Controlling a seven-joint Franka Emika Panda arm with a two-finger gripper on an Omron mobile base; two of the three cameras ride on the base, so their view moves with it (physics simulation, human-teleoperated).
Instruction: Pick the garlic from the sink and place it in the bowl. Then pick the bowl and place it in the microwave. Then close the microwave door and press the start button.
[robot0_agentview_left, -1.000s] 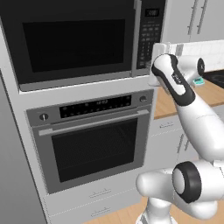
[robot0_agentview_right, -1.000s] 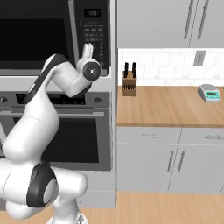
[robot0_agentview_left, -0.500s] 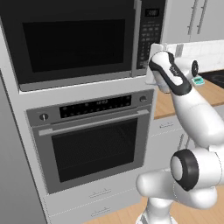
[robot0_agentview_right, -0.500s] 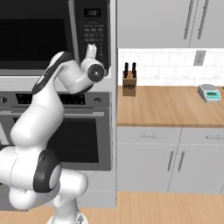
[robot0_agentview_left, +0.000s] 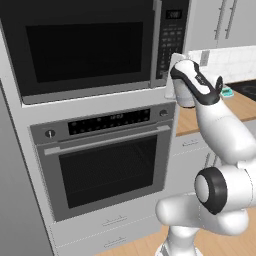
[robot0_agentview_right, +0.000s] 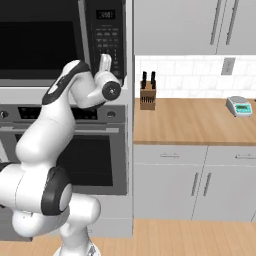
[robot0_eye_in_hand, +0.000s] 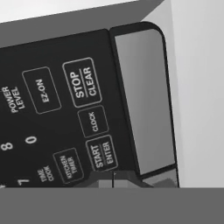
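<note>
The microwave (robot0_agentview_left: 90, 50) is built into the wall above the oven, and the microwave door (robot0_agentview_left: 85, 47) with its dark glass is shut. My gripper (robot0_agentview_left: 169, 75) is shut, its tip right at the lower end of the black keypad panel (robot0_agentview_left: 171, 37). From the right base it points up at the panel (robot0_agentview_right: 106, 37), gripper (robot0_agentview_right: 105, 57). In the hand view the fingertips (robot0_eye_in_hand: 105, 181) rise just below the START ENTER button (robot0_eye_in_hand: 102, 158). The STOP CLEAR button (robot0_eye_in_hand: 83, 82) lies above it. The garlic, the bowl and the sink are out of view.
The oven (robot0_agentview_left: 107, 165) with its long handle sits under the microwave. To the right, a wooden counter (robot0_agentview_right: 195, 122) carries a knife block (robot0_agentview_right: 147, 95) and a small scale (robot0_agentview_right: 239, 106). Grey cabinets (robot0_agentview_right: 175, 25) hang above it.
The hand has moved a little closer to the keypad panel, toward its lower buttons. The gripper has stayed shut and the door has stayed shut.
</note>
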